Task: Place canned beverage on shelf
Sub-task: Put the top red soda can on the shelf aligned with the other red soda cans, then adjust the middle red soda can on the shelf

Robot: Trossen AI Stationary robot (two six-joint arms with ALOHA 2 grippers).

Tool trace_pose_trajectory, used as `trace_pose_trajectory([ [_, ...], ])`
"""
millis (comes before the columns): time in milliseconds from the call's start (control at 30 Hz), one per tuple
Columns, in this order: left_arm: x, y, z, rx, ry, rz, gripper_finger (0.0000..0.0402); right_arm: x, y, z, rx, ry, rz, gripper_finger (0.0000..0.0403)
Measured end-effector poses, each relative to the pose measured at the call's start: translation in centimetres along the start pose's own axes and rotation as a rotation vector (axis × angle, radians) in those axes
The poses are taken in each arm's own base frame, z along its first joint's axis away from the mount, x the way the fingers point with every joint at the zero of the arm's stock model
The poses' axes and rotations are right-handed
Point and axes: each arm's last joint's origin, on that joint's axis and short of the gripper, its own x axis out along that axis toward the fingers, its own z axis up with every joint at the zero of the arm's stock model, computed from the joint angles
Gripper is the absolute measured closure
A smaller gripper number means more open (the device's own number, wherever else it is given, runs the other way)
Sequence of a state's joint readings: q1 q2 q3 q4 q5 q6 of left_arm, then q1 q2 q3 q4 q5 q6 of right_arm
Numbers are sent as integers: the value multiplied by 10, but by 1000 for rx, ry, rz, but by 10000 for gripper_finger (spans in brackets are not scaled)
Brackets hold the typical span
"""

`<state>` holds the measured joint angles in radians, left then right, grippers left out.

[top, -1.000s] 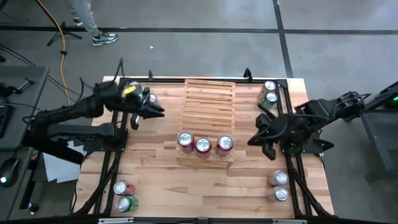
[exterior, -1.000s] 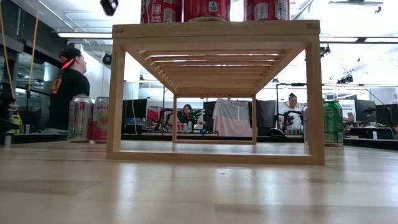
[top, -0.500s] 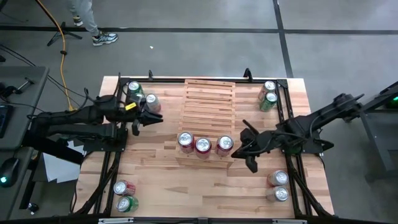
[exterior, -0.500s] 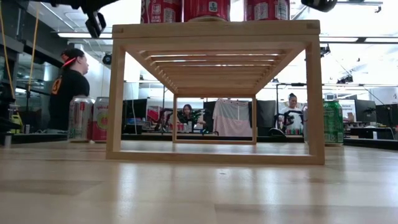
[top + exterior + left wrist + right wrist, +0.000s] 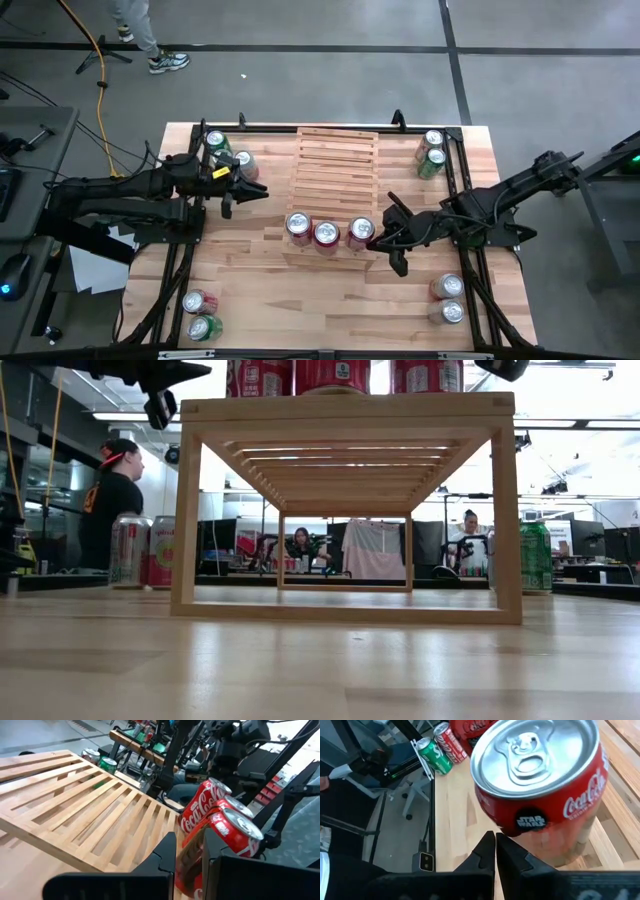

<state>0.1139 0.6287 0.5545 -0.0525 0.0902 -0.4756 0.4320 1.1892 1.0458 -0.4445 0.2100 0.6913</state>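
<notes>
The pale slatted shelf (image 5: 335,165) stands mid-table. Three red cans (image 5: 326,234) stand upright in a row on its near tier; they also show in the low view (image 5: 335,374) and the left wrist view (image 5: 220,827). My right gripper (image 5: 378,240) is shut, its tips at the right side of the rightmost red can (image 5: 540,785). My left gripper (image 5: 248,190) is slightly open and empty. It is above the table left of the shelf, just near of a red can (image 5: 243,163), and it points toward the shelf (image 5: 95,815). My right gripper's shut fingertips (image 5: 492,845) stand at the lower side wall (image 5: 530,832) of the rightmost red can, slanting down from the table's right side. I cannot tell whether they touch it. The can stands upright on the shelf's near tier.
Pairs of cans stand at the table's corners: far left (image 5: 217,142), far right (image 5: 433,150), near left (image 5: 198,314), near right (image 5: 449,299). A black frame (image 5: 465,200) runs along the table's sides. People sit in the room beyond (image 5: 110,500).
My right gripper has gone toward the table's left edge, from the right frame to the rightmost can on the shelf. My left gripper has gone a little down.
</notes>
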Motion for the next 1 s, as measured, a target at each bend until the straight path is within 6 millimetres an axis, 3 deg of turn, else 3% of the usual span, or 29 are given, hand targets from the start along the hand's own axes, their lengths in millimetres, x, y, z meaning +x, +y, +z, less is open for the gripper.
trace_pose_trajectory([
  [300,0,0,6,110,-53,80,401,-2,10,2,56,4,102,403],
  [533,-6,-9,25,218,-113,72,401,-8,55,29,-59,-14,100,403],
  [767,-7,-12,29,255,-125,70,401,14,94,61,-333,106,-87,403],
  [1000,-7,-12,29,255,-126,70,401,41,103,83,-472,192,-256,403],
])
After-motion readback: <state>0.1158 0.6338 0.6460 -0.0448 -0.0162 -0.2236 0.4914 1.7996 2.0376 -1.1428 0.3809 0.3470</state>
